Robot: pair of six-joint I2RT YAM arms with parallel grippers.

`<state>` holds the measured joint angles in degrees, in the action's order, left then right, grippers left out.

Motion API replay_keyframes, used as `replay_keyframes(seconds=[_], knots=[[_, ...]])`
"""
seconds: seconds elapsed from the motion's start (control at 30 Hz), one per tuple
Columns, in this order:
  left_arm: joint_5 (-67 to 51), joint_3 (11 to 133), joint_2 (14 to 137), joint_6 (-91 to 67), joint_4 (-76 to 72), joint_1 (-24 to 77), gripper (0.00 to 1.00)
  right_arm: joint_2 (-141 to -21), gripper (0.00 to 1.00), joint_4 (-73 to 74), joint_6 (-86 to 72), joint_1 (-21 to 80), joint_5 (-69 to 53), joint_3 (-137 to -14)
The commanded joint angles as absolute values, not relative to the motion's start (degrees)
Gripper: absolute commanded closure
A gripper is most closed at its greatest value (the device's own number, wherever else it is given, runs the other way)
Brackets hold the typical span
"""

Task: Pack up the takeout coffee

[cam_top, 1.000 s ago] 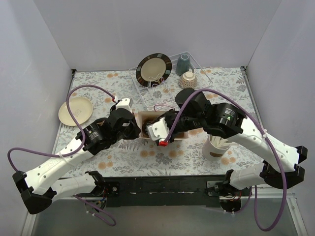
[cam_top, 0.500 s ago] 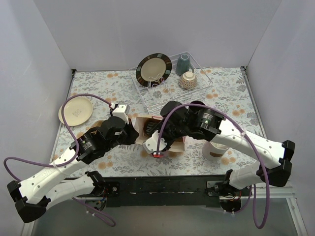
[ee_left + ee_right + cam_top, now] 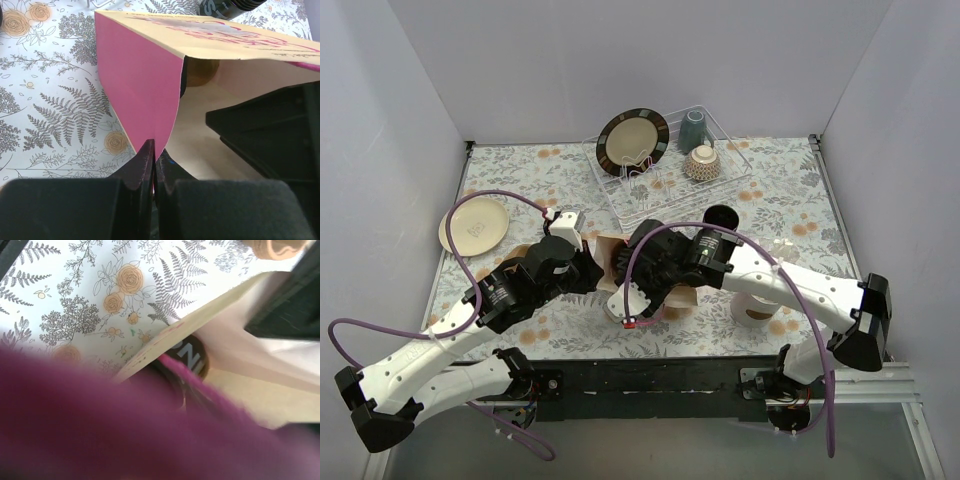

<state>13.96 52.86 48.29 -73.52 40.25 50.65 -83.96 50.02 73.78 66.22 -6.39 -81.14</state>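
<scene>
One black cup point(image 3: 192, 357) (in paper bag point(image 3: 140, 85))

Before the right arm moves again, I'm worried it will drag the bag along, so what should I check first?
1. Left gripper shut on the rim of the pink paper bag: ok.
2. Bag mouth open, cream inside showing: ok.
3. Black paper cup with white lettering lies past the bag's rim: ok.
4. Right gripper free of the cup: cannot tell; a blurred pink bag handle covers much of the right wrist view.
5. White cup of wooden stirrers clear of the right arm: cannot tell; the arm crosses over it in the top view.
</scene>
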Motion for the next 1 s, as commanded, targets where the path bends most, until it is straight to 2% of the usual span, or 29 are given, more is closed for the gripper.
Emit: replay_keyframes(seconds=[0.0,0.63,0.97], knots=[[13.27,55.02,47.02,-73.48,40.16,50.80,1.00,-86.13,0.45,47.11,75.50,65.39,-5.01,-80.07],[8.96,55.64,48.34,-71.81,42.71,50.80,1.00,-92.63,0.39,48.60,82.44,61.96,2.72,-81.39],[9.84,55.11,47.11,-70.40,45.35,50.80,1.00,-92.64,0.38,51.95,82.62,60.74,5.72,-90.26]])
